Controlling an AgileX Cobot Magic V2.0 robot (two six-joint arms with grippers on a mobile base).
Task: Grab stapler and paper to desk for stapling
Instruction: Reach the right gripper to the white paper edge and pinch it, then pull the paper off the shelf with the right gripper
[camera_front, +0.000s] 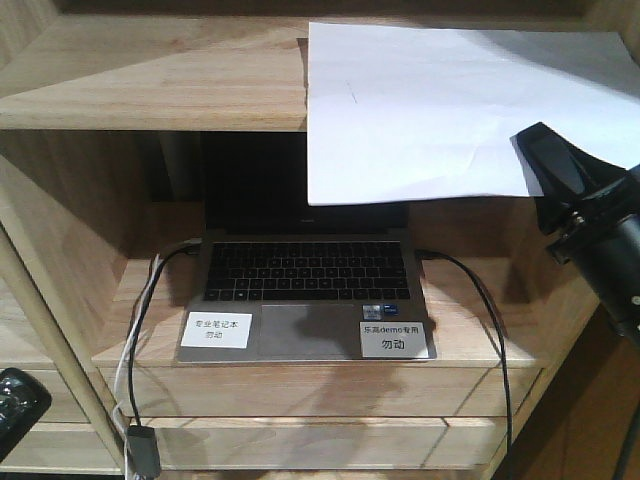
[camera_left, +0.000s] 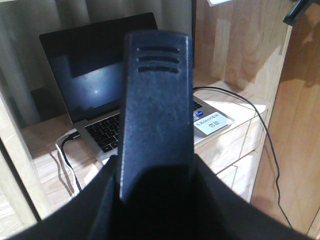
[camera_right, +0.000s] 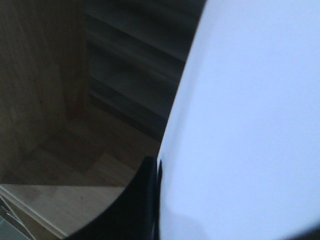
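The white paper is held up by my right gripper at the front edge of the upper shelf. My right gripper is at the sheet's lower right corner. In the right wrist view the paper fills the right side, and one dark finger presses against its edge; the other finger is hidden behind the sheet. My left gripper is shut on the black stapler, which stands up between the jaws with three slots near its tip. Its orange-red patch is hidden. The left gripper shows only at the lower left edge of the front view. The desk is out of view.
An open laptop with two white labels sits on the lower shelf of the wooden shelf unit. A black cable runs off its right side and a white cable off its left. Drawers sit below.
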